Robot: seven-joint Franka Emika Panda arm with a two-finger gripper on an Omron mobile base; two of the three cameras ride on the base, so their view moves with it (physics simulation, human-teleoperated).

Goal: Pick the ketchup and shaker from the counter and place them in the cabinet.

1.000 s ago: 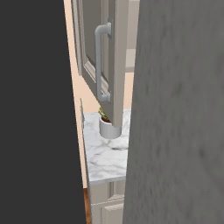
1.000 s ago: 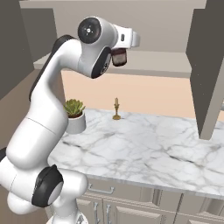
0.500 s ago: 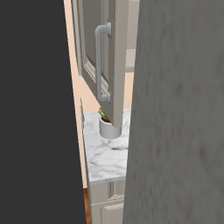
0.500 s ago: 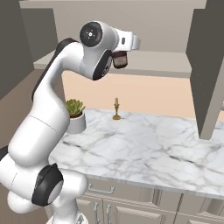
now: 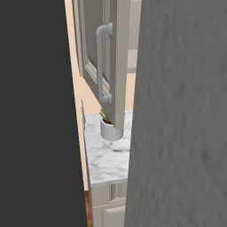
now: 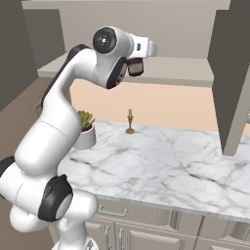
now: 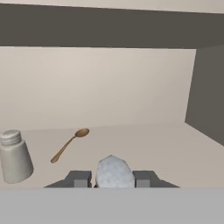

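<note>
Veined marble counter (image 6: 166, 166); brown wooden spoon (image 7: 70, 145).

Rendered, flat even light; no single source evident, no glare. Left base view: dark slab at left and grey blurred surface at right crowd frame, coarse mottled texture, soft edges; narrow lit strip between shows worktop (image 5: 108, 157) pale, bright. Right base view: soft diffuse brightness, faint shadow under plant pot (image 6: 86, 138) and beneath arm; veining on marble slightly smeared. Hand view: cabinet (image 7: 109, 92) interior dim at ceiling and right wall, back wall evenly cream; shaker (image 7: 15, 156) softly shaded, weak contact shadow; low resolution, no edge distortion.
</note>
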